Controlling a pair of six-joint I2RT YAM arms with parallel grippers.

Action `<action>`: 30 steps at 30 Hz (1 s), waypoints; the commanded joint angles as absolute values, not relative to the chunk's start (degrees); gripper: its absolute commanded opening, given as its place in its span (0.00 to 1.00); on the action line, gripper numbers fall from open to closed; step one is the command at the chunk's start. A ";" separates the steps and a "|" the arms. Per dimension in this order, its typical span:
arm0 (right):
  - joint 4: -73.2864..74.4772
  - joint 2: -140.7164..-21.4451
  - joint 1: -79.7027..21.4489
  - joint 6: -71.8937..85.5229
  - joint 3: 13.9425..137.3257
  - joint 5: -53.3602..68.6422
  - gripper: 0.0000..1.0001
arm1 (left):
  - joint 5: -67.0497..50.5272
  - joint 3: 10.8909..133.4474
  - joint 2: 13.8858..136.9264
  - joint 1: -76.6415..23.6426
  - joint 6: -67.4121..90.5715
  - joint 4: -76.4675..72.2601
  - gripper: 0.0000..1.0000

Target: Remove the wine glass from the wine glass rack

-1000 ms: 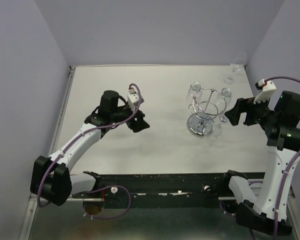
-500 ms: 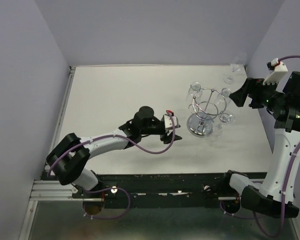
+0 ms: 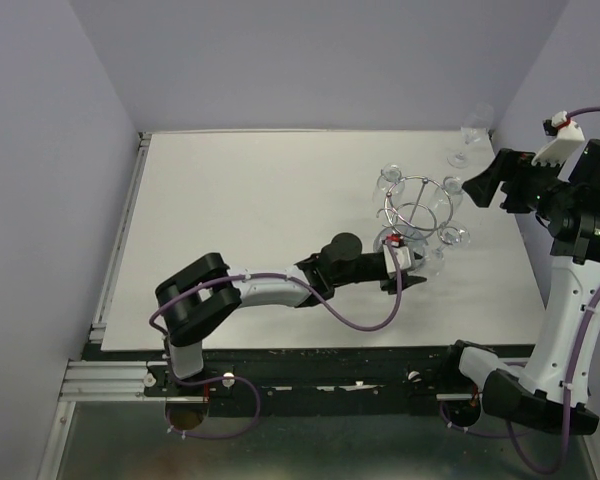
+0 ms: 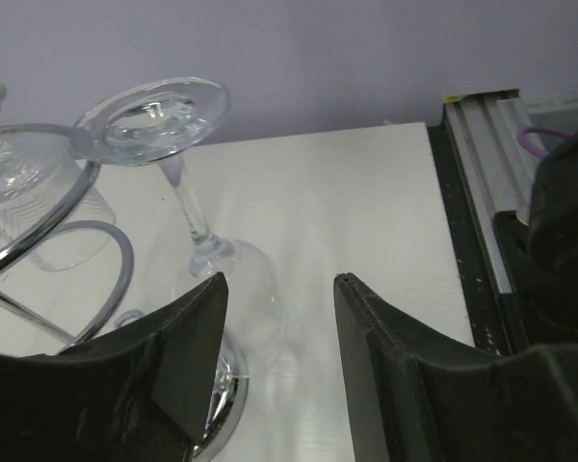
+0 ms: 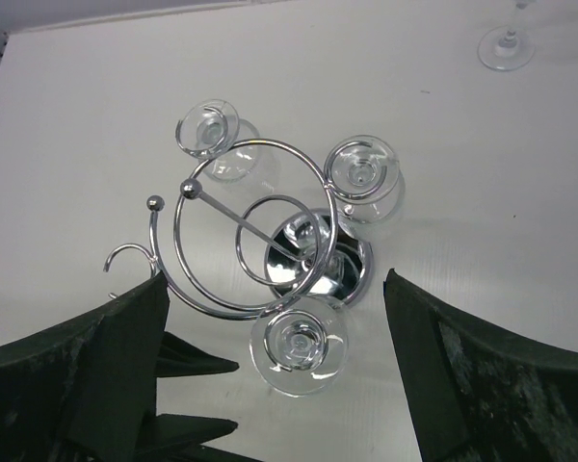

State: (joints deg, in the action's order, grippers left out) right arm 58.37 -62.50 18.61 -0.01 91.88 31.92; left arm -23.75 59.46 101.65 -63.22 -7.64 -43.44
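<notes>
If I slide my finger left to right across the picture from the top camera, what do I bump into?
Left arm → wine glass rack → right arm's fingers. The left arm's fingers overlap the rack, so I skipped them.

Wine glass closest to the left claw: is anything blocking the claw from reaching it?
Nothing visible does. The wine glass hangs upside down just ahead of the left gripper, whose jaws stand open. The chrome loops of the wine glass rack sit off to one side of that path.
</notes>
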 commanded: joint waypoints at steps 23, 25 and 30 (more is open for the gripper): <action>56.51 -59.94 18.90 3.60 90.71 27.16 1.00 | -8.26 79.01 121.55 -65.74 -3.96 -52.82 0.56; 56.51 -59.68 18.90 3.52 90.18 27.16 1.00 | -8.61 79.45 121.90 -65.66 -3.69 -52.82 0.55; 56.51 -59.24 18.90 3.52 89.04 26.81 1.00 | -9.49 79.72 121.99 -65.57 -1.76 -52.47 0.45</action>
State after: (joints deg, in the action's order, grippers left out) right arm 57.43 -59.86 18.61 3.05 90.11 28.08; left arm -9.47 78.37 121.12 -65.39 -4.16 -50.17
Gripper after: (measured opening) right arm 0.997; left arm 0.511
